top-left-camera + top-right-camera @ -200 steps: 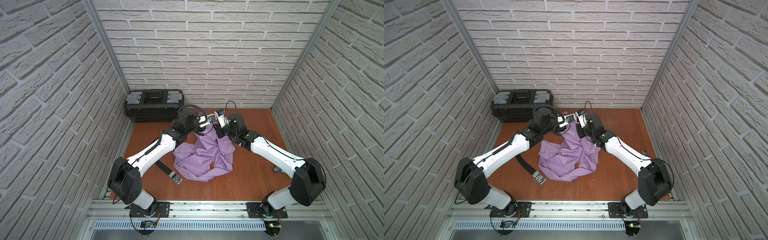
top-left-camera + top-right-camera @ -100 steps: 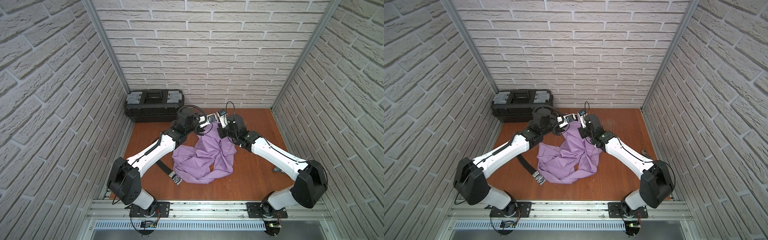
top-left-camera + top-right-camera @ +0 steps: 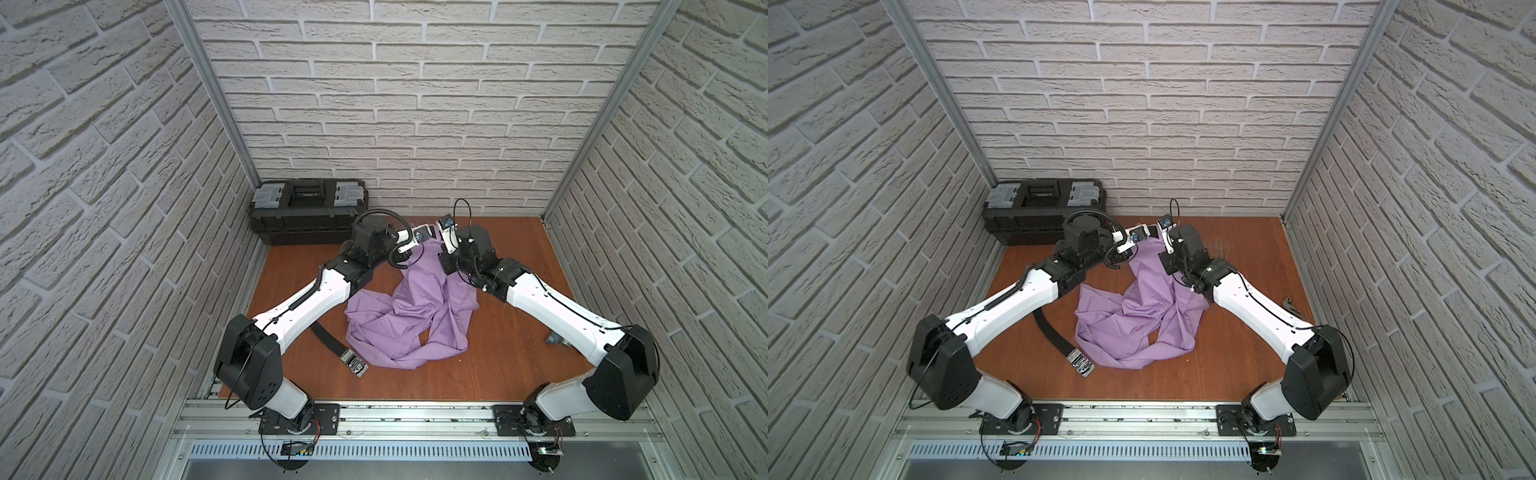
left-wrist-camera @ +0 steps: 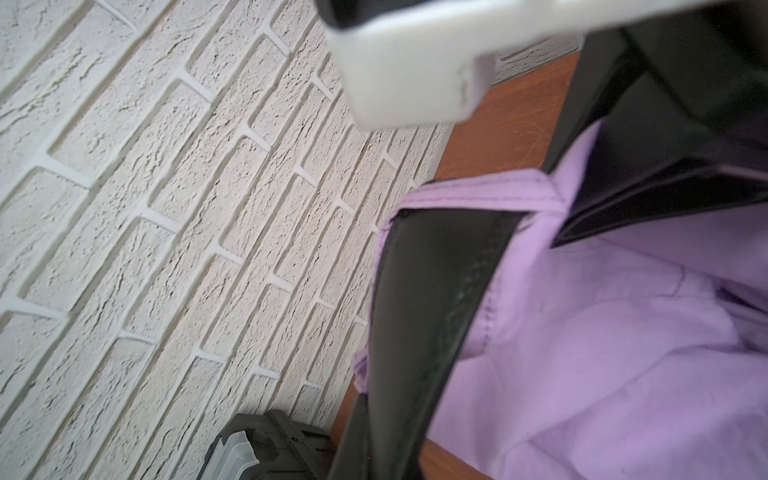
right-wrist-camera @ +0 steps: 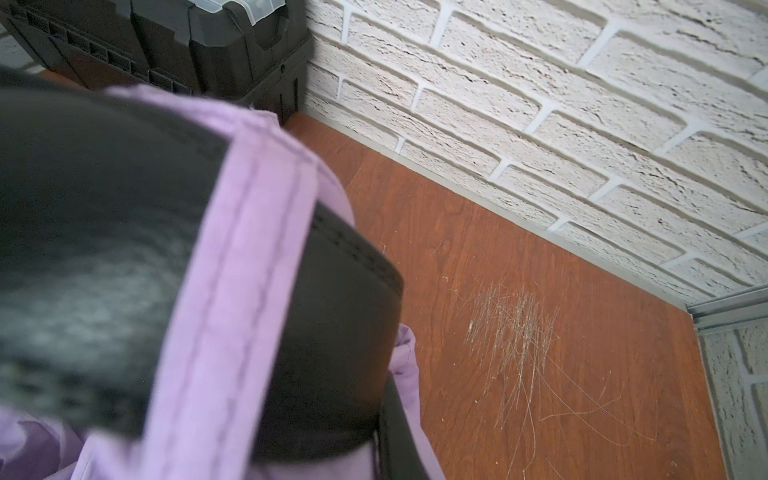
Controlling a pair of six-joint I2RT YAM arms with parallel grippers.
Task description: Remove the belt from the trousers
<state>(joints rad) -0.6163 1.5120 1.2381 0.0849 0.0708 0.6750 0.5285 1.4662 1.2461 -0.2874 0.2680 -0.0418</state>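
Note:
The lilac trousers (image 3: 415, 328) (image 3: 1142, 324) lie heaped mid-floor, their back edge lifted between both grippers. The black belt (image 3: 328, 338) (image 3: 1050, 332) runs out from under my left arm to its silver buckle (image 3: 353, 365) at the front left. My left gripper (image 3: 430, 235) (image 4: 374, 457) is shut on the belt (image 4: 428, 311) where it leaves the waistband (image 4: 478, 195). My right gripper (image 3: 441, 245) (image 5: 390, 449) is shut on the waistband, beside a belt loop (image 5: 249, 270) that crosses the belt (image 5: 332, 311).
A black toolbox (image 3: 307, 212) (image 3: 1042, 208) stands against the back wall at the left. A small metal tool (image 3: 1292, 307) lies near the right wall. Brick walls close in three sides. The floor behind the trousers is scratched (image 5: 511, 324).
The left gripper opened briefly and shut again on the belt. The lifted waistband moved slightly to my right, and the cloth heap stayed much the same.

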